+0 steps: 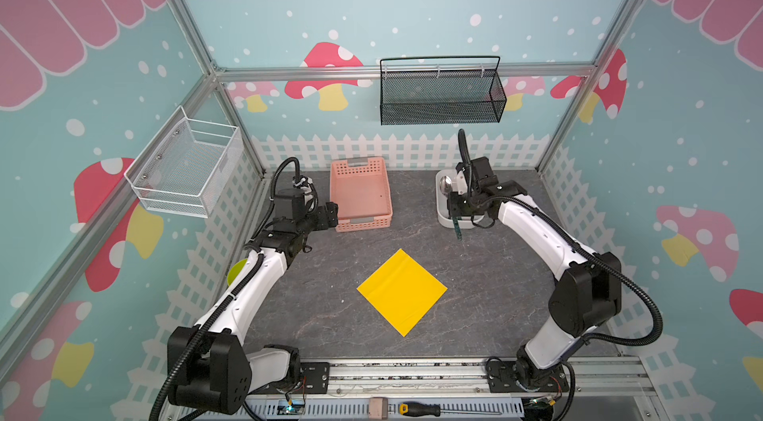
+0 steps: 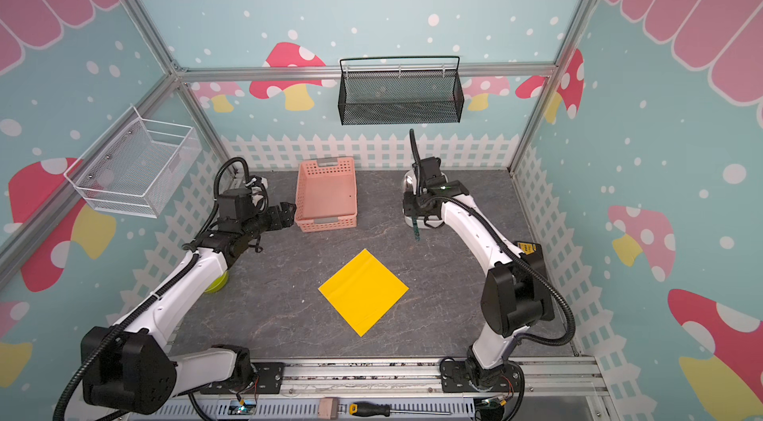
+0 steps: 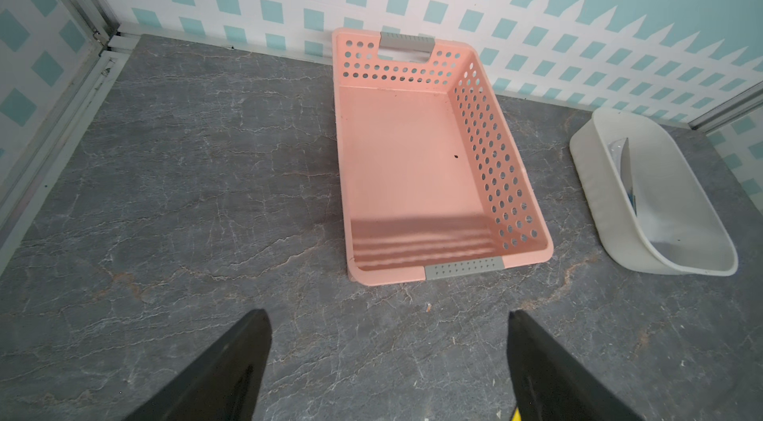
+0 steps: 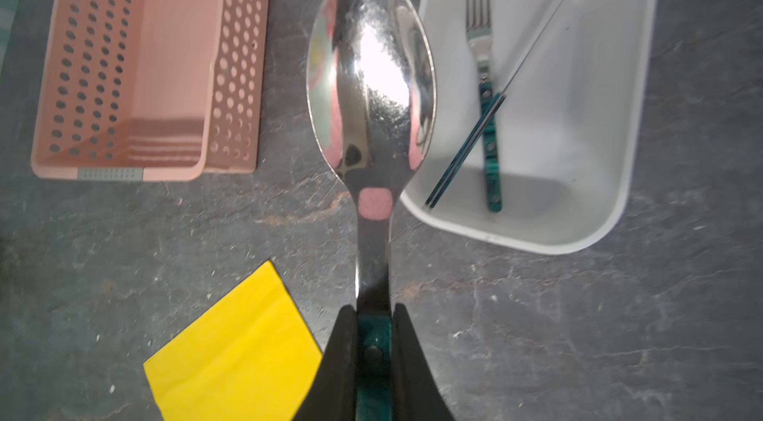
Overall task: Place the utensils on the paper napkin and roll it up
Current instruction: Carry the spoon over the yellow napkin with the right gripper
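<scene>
- The right gripper [image 4: 373,311] is clamped on the teal-patterned handle of the spoon [image 4: 371,76], holding it in the air close by the white tub [image 4: 611,192]
- By the look of it, the job is at its first carry: the spoon is lifted out but not yet on the paper napkin [image 1: 401,292], which lies flat and bare, corner-on, in the middle of the table, well apart from the tub
- The next move calls for swinging the spoon over to the yellow sheet and laying it down gently, so the thin paper neither slides nor creases
- The white tub holds the fork [image 4: 483,68] and the knife [image 4: 516,80], the knife lying crosswise over the fork's handle
- The pink basket [image 3: 479,130] stands empty; the white wire basket [image 1: 181,175] and the black mesh basket [image 1: 441,93] on the walls show nothing inside
- The left gripper [image 3: 387,313] hangs beside the pink basket, fingers spread wide, grasping nothing
</scene>
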